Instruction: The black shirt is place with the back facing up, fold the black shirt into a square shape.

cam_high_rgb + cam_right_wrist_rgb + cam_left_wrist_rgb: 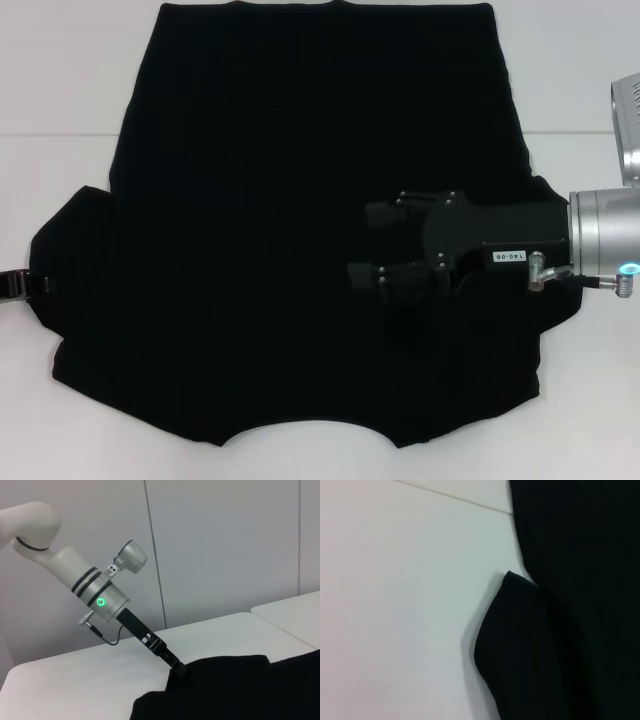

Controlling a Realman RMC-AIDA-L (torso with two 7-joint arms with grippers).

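You are looking at the black shirt (300,220) lying spread flat on a white table (60,80), plain dark fabric facing up with no lettering showing, its curved neckline edge lying at the side nearest the robot and its straight hem at the far side. The shirt is filling most of the table in the head view, and both short sleeves are sticking out past the body of the shirt. The right gripper (385,250) is reaching in over the shirt from the right sleeve side, sitting above the fabric just inside that sleeve; its fingers (392,213) are standing apart with nothing between them, though black on black is making the exact gap hard to judge. The left gripper (180,670) is sitting at the outer edge of the shirt's left sleeve, its tip touching the cloth there; you cannot tell whether its fingers are gripping the fabric or are parted. The left wrist view is showing that sleeve (520,645) resting flat on the table beside the shirt's body
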